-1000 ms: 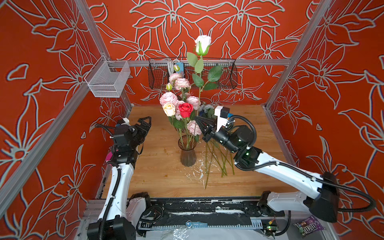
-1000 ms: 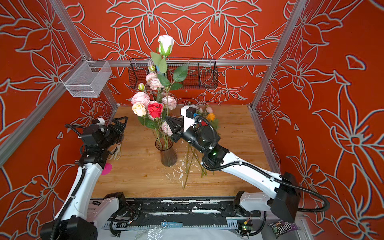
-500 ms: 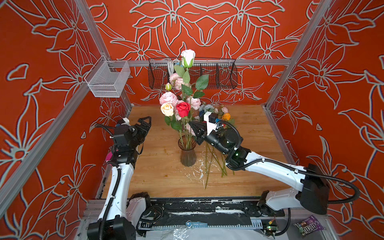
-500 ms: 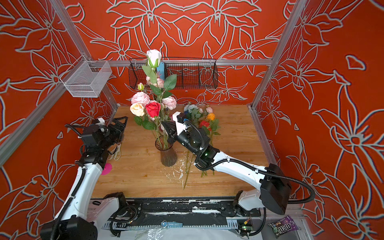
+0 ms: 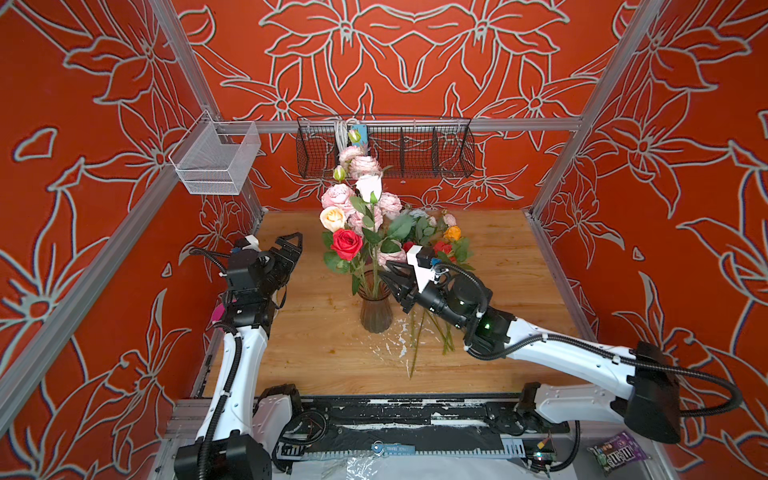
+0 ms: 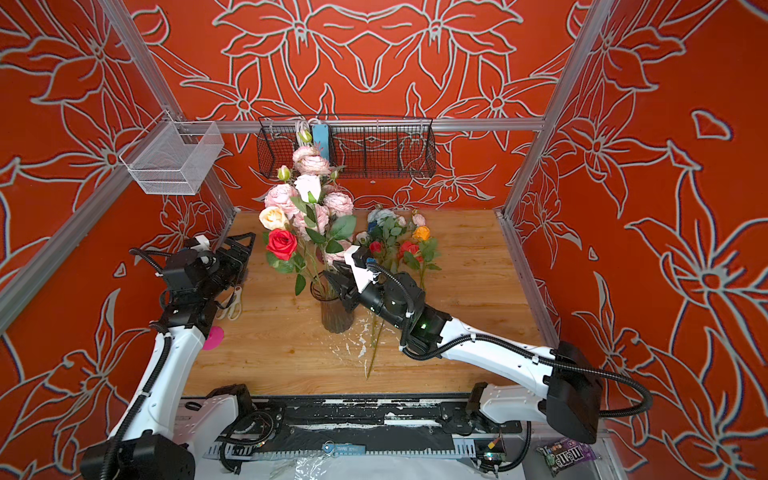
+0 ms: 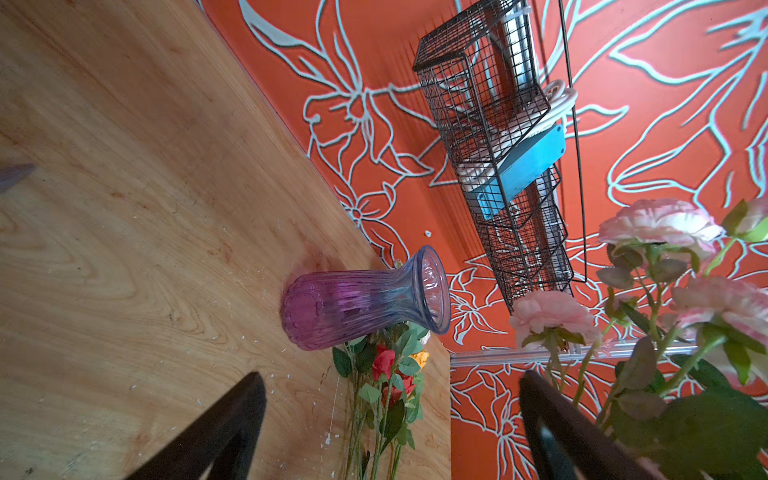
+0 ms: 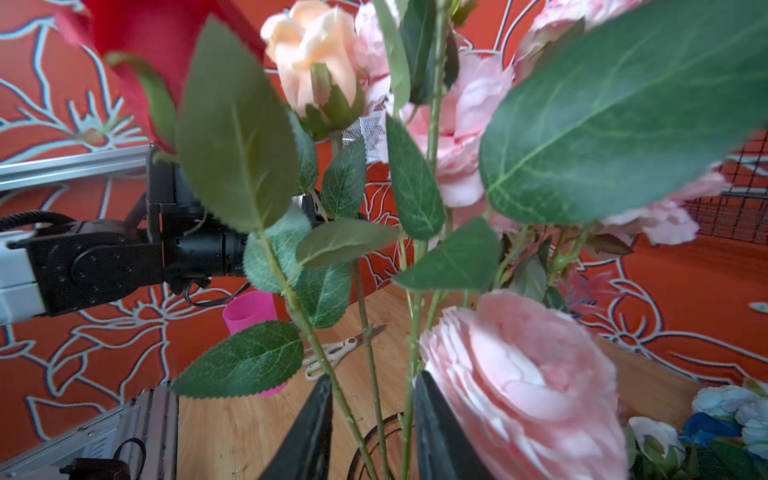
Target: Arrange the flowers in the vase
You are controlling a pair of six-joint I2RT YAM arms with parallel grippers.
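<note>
The white rose (image 5: pixel 369 187) has come down: a second ago its bloom stood above the black wire basket (image 5: pixel 415 153), and now it sits among the pink peonies (image 5: pixel 337 195) with its stem in the vase (image 5: pixel 376 311). My right gripper (image 5: pixel 390 276) has come in with it to just beside the vase mouth. Its fingers (image 8: pixel 436 436) have parted, and in the right wrist view green stems pass loosely between them, so I am gripping nothing.

Nearest me, an M&M's packet (image 5: pixel 619 457) lies off the wood at the front right corner. On the wooden table (image 5: pixel 332 353), bare stem ends (image 5: pixel 415 345) lie just right of the vase, under my right arm. The vase stands upright mid-table and also holds a red rose (image 5: pixel 347 244) and a cream rose (image 5: pixel 332 218).

My left gripper (image 5: pixel 296 247) hovers well left of the bouquet, fingers spread wide and empty. Scissors (image 6: pixel 235 305) and a pink cup (image 6: pixel 214 336) sit below it at the table's left edge.

Behind the right gripper the loose flowers (image 5: pixel 446 248) lie with their red, orange, blue and white blooms toward the back wall. The left wrist view shows an empty purple glass vase (image 7: pixel 353 307) upright beside them. On the back wall, the wire basket holds a blue box (image 6: pixel 321 139). A white mesh basket (image 5: pixel 216 162) hangs on the left rail.
</note>
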